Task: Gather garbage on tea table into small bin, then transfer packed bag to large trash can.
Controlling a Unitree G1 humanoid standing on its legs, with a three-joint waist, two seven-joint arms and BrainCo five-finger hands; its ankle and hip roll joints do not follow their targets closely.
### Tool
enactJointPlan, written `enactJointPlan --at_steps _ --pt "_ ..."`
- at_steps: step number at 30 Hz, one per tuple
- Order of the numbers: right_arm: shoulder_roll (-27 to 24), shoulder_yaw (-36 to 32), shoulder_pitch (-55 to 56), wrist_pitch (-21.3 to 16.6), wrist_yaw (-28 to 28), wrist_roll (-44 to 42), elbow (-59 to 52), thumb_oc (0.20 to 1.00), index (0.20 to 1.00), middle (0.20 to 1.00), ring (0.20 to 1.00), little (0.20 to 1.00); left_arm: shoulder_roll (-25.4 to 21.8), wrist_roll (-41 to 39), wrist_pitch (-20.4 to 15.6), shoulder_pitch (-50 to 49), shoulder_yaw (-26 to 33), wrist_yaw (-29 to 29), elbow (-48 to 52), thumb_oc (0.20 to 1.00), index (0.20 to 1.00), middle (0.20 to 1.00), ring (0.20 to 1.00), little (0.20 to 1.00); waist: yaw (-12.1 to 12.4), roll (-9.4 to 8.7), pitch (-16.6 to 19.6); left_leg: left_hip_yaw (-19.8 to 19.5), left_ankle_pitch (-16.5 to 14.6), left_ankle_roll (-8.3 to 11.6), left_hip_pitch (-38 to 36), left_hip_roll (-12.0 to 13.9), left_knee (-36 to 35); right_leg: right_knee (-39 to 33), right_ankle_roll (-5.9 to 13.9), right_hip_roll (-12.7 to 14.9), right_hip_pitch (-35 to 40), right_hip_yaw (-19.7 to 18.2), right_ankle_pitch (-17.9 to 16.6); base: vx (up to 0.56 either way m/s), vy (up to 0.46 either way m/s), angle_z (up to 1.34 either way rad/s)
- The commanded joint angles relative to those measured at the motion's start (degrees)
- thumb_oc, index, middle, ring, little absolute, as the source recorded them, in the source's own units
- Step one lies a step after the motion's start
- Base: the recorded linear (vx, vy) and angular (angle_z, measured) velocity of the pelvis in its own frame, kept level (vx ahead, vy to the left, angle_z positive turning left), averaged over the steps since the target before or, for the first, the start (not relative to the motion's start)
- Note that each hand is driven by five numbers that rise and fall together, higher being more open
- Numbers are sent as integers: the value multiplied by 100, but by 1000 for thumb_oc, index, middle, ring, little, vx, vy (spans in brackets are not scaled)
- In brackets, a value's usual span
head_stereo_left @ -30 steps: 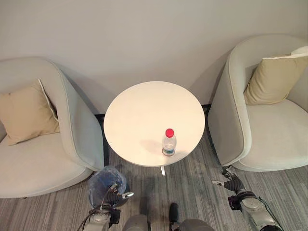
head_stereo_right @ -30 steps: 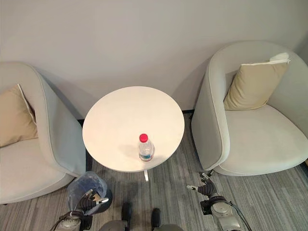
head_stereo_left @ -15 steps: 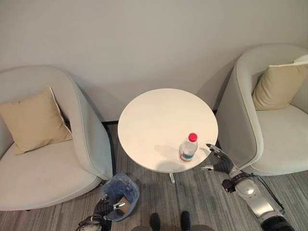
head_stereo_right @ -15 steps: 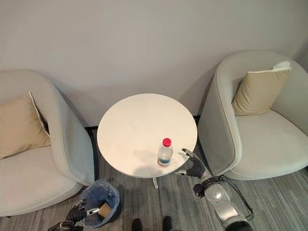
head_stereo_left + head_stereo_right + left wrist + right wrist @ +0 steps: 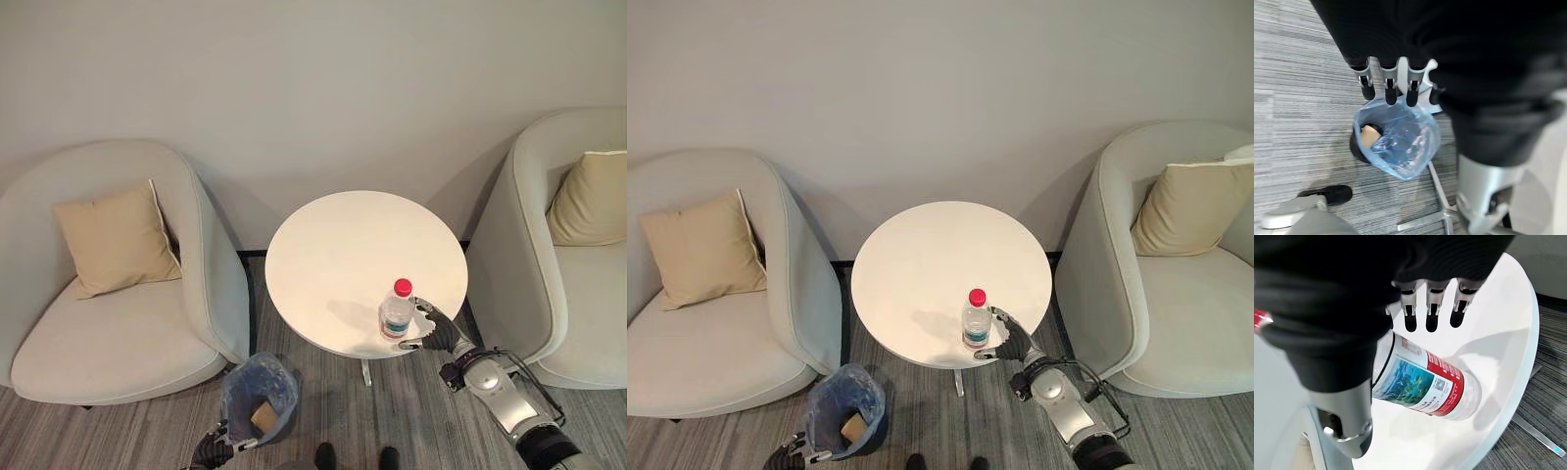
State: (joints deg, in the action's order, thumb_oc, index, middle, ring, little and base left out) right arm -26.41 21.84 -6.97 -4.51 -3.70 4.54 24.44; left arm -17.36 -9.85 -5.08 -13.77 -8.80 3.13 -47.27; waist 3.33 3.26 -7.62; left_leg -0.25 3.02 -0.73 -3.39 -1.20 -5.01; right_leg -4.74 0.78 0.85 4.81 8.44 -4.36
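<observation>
Looking down from the head, you see a round white table (image 5: 353, 255) standing between two pale armchairs (image 5: 715, 333) (image 5: 1176, 313), each with a tan cushion (image 5: 700, 250) (image 5: 1190, 208). A clear plastic bottle (image 5: 396, 313) with a red cap stands upright near the table's front edge, toward your right side. Your right hand (image 5: 437, 333) is at that same edge, just beside the bottle, with its fingers straight and spread toward it. In the right wrist view the fingers (image 5: 1432, 308) reach past the bottle's far side while the thumb (image 5: 1344, 416) sits on the near side; nothing is curled round the bottle, and you cannot tell whether any finger touches it.

On the carpet (image 5: 950, 431), off the table's front left edge, stands the small bin (image 5: 844, 421), lined with a blue plastic bag (image 5: 1400, 142). Something tan (image 5: 1369, 136) lies inside it. Your left hand (image 5: 789, 454) hangs low beside the bin, and in the left wrist view its fingers (image 5: 1390, 83) point straight at the bag's rim, relaxed and holding nothing.
</observation>
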Motion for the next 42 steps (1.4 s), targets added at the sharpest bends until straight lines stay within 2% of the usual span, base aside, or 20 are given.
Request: enactJointPlan --at_steps 1,7,8,9,14,24,27,30,32,35,36,38,40,41,42 --pt "136 145 -679 -172 -185 -42 111 1000 1000 1000 1000 1000 -289 146 -163 410 7 -1 75 1000 1000 1000 1000 1000 156 -211 -97 7 -583 271 -119 209 190 237 498 446 67 -14 866 -17 5 19" --pt "246 338 -1311 -130 -312 -188 449 1000 1000 1000 1000 1000 -357 58 -180 492 -124 15 107 1000 1000 1000 1000 1000 334 -179 -211 -109 -495 276 86 178 192 211 507 460 -66 75 823 -19 6 13" --pt "254 347 -1408 -123 -342 -221 495 310 310 310 310 310 -365 30 -185 500 -142 18 127 1000 1000 1000 1000 1000 362 -174 -222 -133 -478 277 118 175 187 204 506 459 -82 92 820 -19 8 25" --pt "269 353 -1539 -122 -372 -292 528 200 200 200 200 200 -380 -10 -193 518 -158 24 134 1000 1000 1000 1000 1000 399 -169 -230 -168 -456 279 155 172 181 196 501 461 -94 124 821 -10 9 12" --pt "223 190 -1562 -196 -422 -606 293 200 200 200 200 200 -397 -70 -186 519 -105 44 145 1000 1000 1000 1000 1000 426 -173 -222 -208 -446 291 162 166 162 198 494 463 -69 186 846 9 1 9" --pt "-148 -531 -474 -478 -48 -890 -1475 200 200 200 200 200 -289 9 -95 410 232 -10 3 1000 1000 1000 1000 1000 275 -250 -94 -242 -478 350 8 244 159 278 445 435 100 309 980 -5 -31 6" --pt "-104 -586 -243 -566 104 -1035 -1866 200 200 200 200 200 -240 -3 -76 442 220 -26 12 1000 1000 1000 1000 1000 235 -230 -102 -272 -413 404 46 274 188 306 405 414 92 371 1010 -76 -67 -2" --pt "-61 -652 53 -713 154 -1172 -2306 200 200 200 200 200 -125 -178 -112 518 147 -33 160 1000 1000 1000 1000 1000 220 -160 -225 -305 -215 626 466 303 391 178 353 411 41 710 1022 -210 -72 42" --pt "-77 -701 119 -724 118 -1190 -2364 200 200 200 200 200 -79 -193 -127 551 105 -17 186 1000 1000 1000 1000 1000 181 -178 -299 -108 -223 624 645 342 593 204 355 481 6 874 1006 -158 9 66" --pt "-101 -753 172 -717 30 -1139 -2402 200 200 200 200 200 -23 -122 -131 610 47 6 197 1000 1000 1000 1000 1000 97 -194 -339 386 -250 535 759 465 755 233 366 574 -25 1083 977 -64 52 80" --pt "-102 -754 172 -717 29 -1138 -2402 200 200 200 200 200 -21 -121 -131 611 46 6 196 1000 1000 1000 1000 1000 96 -193 -338 385 -255 535 765 466 764 234 366 574 -27 1084 977 -49 67 88" --pt "-115 -839 201 -700 -98 -1066 -2371 200 200 200 200 200 13 -106 -149 672 -3 17 256 1000 1000 1000 1000 1000 4 -206 -365 978 -276 493 782 629 824 258 395 672 -35 1339 970 -46 102 57" --pt "-128 -898 214 -672 -167 -1010 -2351 200 200 200 200 200 18 -60 -150 703 -39 10 282 1000 1000 1000 1000 1000 -56 -199 -341 1400 -275 485 757 725 821 261 416 742 -21 1527 953 23 124 59" --pt "-132 -946 217 -652 -208 -976 -2351 200 200 200 200 200 18 -13 -147 743 -66 -1 293 1000 1000 1000 1000 1000 -98 -205 -319 1550 -397 542 674 783 822 262 458 779 45 1581 1027 112 267 121" --pt "-121 -964 198 -611 -260 -921 -2295 200 200 200 200 200 21 70 -172 762 -119 -8 328 1000 1000 1000 1000 1000 -116 -192 -311 1687 -452 520 654 795 906 291 518 873 93 1734 1005 116 215 115"
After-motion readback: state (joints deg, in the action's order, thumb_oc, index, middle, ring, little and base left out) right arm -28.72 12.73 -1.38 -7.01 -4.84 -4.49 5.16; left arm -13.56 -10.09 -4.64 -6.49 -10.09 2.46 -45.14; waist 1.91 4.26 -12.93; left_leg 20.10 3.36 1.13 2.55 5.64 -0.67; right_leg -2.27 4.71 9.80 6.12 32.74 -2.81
